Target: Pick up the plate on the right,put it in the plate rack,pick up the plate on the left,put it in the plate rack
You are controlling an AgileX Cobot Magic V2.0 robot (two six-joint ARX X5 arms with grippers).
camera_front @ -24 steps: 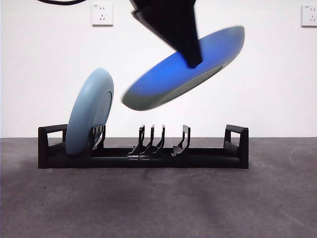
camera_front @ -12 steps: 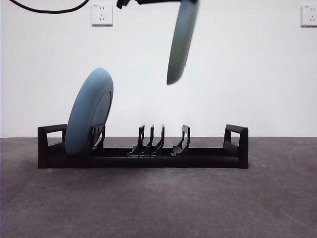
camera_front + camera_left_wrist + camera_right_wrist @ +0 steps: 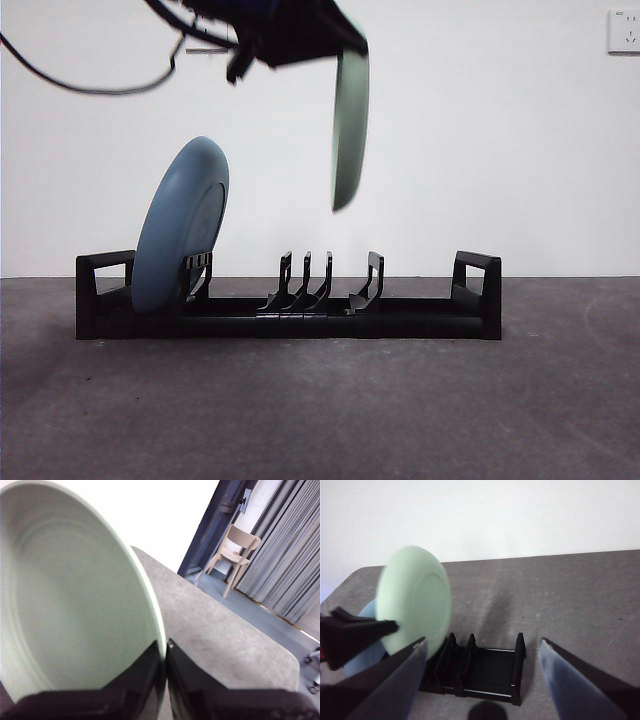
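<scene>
Above one rack (image 3: 290, 310): two plates, one (image 3: 180, 228) racked.

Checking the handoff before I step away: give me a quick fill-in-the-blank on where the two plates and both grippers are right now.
1. The left gripper is shut on the ____ plate.
2. That plate hangs on edge ____ the plate rack.
3. The blue plate stands in the rack's ____ end, front view.
4. The right gripper is ____.

Missing: green; above; left; open

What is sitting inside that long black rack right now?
One blue plate leans in the plate rack at one end, hiding the slots behind it. The other prongs stand bare. The green plate hangs above them, edge down, in the left gripper.
</scene>
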